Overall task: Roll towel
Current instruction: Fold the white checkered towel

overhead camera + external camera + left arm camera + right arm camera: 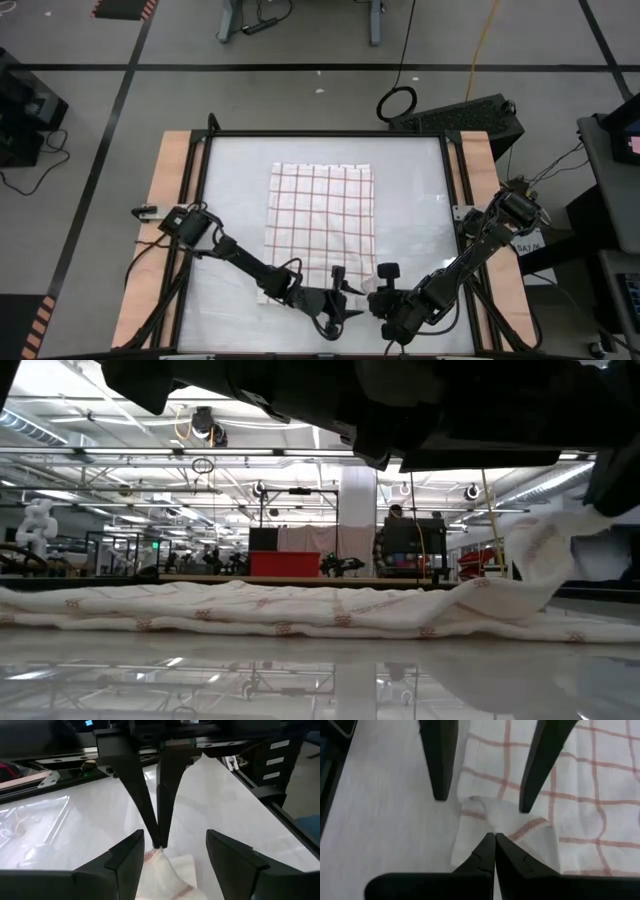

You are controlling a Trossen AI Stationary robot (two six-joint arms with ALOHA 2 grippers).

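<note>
The white towel (pixel 320 215) with red-brown grid lines lies spread flat in the middle of the table. Its near right corner (pixel 545 555) is raised off the surface. My right gripper (pixel 494 839), at the table's near edge, is shut on that corner. My left gripper (pixel 175 852) reaches in from the left and is open. Its two fingers (pixel 440 770) stand on either side of the raised corner and of my right gripper's fingers (pixel 162 795). In the low view the towel's near edge (pixel 250 615) rests on the table in low wrinkles. My right gripper pinches the towel's near right corner (pixel 507 827) between its two fingertips. The fingers slant down from the table's near right side. The corner is drawn up into a small peak (pixel 162 862) clear of the table, while the rest of the towel lies flat. One layer or several, I cannot tell.
A black frame (pixel 320 135) borders the glossy white tabletop, with wooden strips (pixel 170 200) along the left and right sides. Bare surface lies left (pixel 230 220) and right (pixel 415 220) of the towel. The room beyond shows in the low view.
</note>
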